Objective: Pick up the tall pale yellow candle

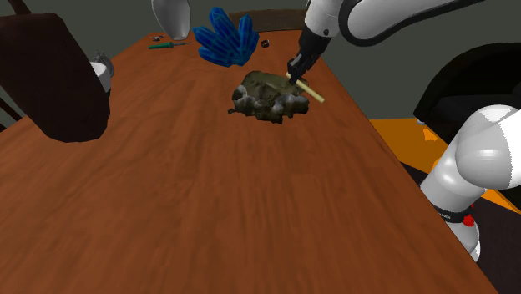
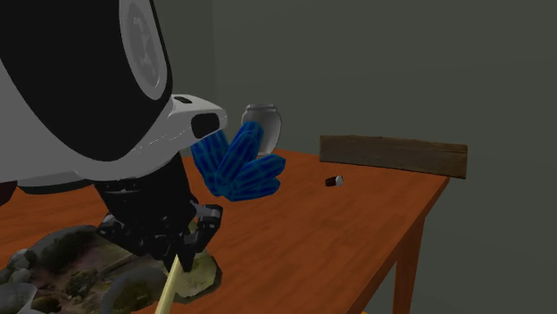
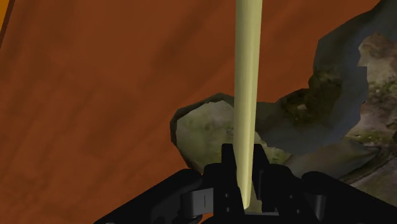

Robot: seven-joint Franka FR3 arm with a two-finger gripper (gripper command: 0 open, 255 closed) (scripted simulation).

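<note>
Presently, the pale yellow candle (image 3: 245,95) is seen clasped near one end by the gripper (image 3: 245,159), fingers closed on it, its long axis running straight out toward four o'clock in the shoulder view, across the mossy rock's (image 1: 265,98) edge above the tabletop (image 1: 209,192).

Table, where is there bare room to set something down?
The reddish-brown wooden table is bare across the shoulder view's lower half, below the mossy grey rock clump. Crowded at the far end: blue crystal cluster and the black gripper clasping the pale yellow candle.
</note>
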